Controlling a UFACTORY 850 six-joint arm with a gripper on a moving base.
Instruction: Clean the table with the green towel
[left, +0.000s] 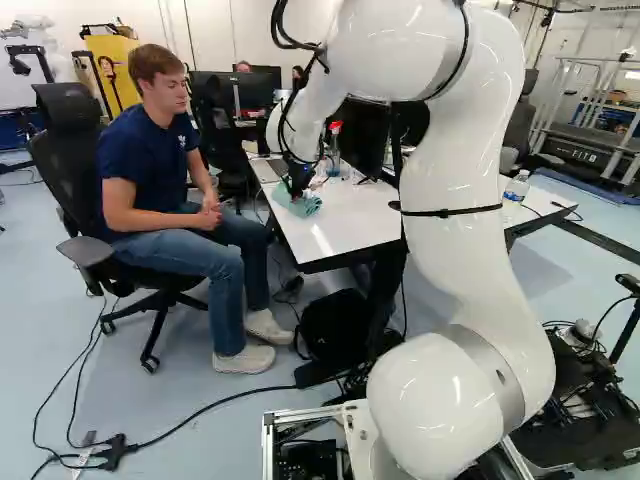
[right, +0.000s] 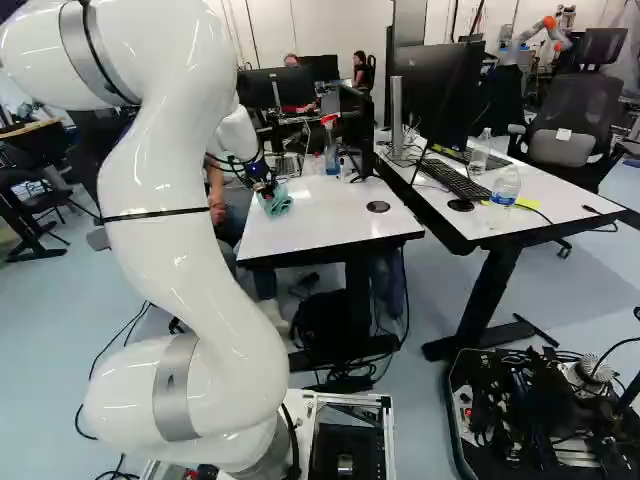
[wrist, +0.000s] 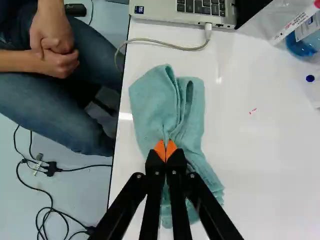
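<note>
Wrist view shows the black pincer grasping a soft, loosely folded green towel on the glossy table.

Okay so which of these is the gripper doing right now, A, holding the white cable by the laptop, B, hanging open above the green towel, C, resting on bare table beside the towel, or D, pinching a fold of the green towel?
D. The gripper has its two fingers closed on a bunched fold of the green towel, which lies on the white table.
</note>
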